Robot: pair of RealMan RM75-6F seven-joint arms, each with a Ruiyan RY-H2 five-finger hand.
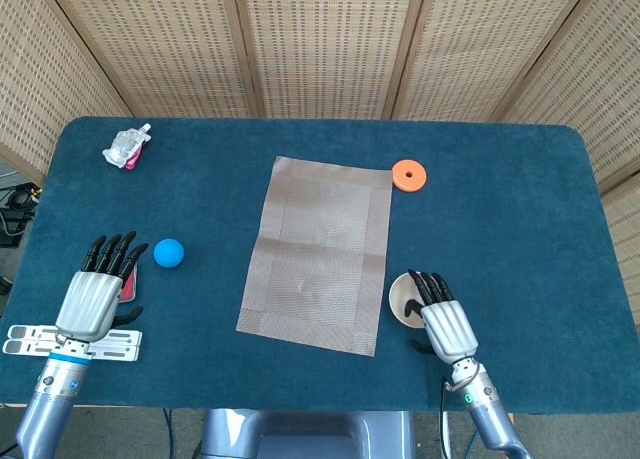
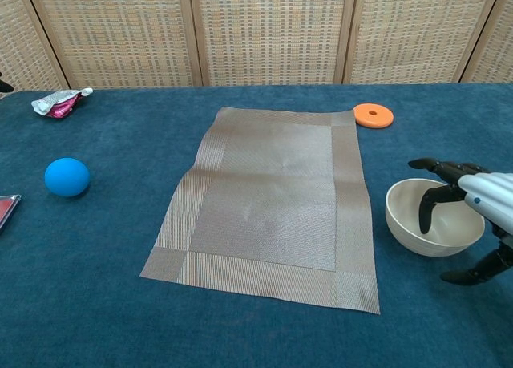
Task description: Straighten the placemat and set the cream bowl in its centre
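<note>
While the right hand point(image 2: 473, 216) hovers over the cream bowl point(image 2: 434, 216) just right of the skewed placemat point(image 1: 318, 252), fingers spread and gripping nothing, a clumsy closure could tip it.

- Beyond my fingertips, a folding screen point(image 1: 330, 39) of woven, perforated tan panels in wooden frames lines the table's far edge.
- Under my palms, a dark blue cloth covers the table point(image 1: 520, 209), its corners rounded.
- Off my left wrist, a strip of floor with dark cables point(image 1: 14, 201).
- Even, soft light, faint shadows.
</note>
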